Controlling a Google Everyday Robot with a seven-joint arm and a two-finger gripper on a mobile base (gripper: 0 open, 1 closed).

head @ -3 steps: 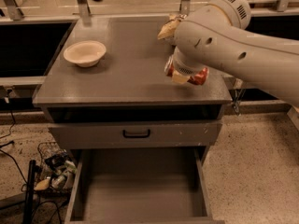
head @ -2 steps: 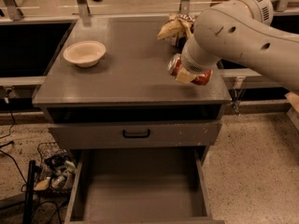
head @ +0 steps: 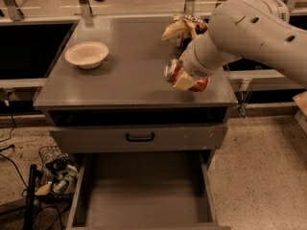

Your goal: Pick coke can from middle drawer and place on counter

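The gripper [head: 184,79] pinches the one coke can [head: 200,85], red metal with a silver end, tipped sideways over the counter [head: 129,80] near its right front edge and slightly further left than before. Also on the counter are one round pale bowl [head: 86,55] at left and one crinkled snack bag [head: 184,25] at back right. Below the counter, one grey drawer [head: 144,195] stands open.

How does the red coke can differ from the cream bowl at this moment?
The red metal coke can is tipped sideways, clamped in the pincer over the right front of the grey speckled counter; the round cream bowl stands upright, untouched, at left rear. The can is red with a silver end; the bowl plain cream and wider. Both are at counter height.
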